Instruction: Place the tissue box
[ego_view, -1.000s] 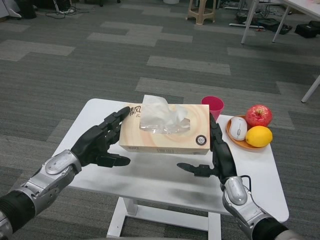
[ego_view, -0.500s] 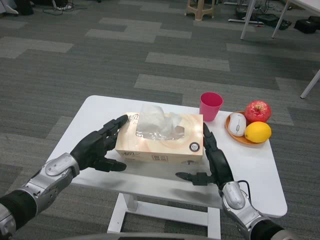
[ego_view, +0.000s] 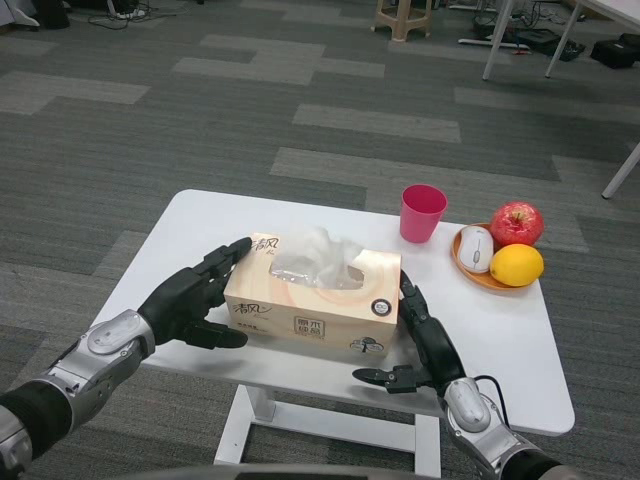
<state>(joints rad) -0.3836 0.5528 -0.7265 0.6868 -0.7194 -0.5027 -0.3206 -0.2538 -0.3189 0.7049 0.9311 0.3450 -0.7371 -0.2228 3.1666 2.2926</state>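
Note:
The tissue box (ego_view: 312, 300) is beige with a white tissue sticking out of its top. It sits low over the near middle of the white table (ego_view: 190, 225); whether it rests on the surface I cannot tell. My left hand (ego_view: 192, 297) presses flat against its left end, fingers stretched along the side. My right hand (ego_view: 424, 338) presses against its right end, thumb pointing inward below the box. The box is held between the two palms.
A pink cup (ego_view: 422, 212) stands behind the box to the right. At the table's right side an orange dish (ego_view: 482, 276) holds a red apple (ego_view: 517, 222), a lemon (ego_view: 517, 265) and a white mouse (ego_view: 477, 247). Grey carpet lies beyond, with furniture legs far back.
The box, held between both hands, has come down and toward me, ending lower and nearer the table's front edge. The camera also tipped slightly after the first frame.

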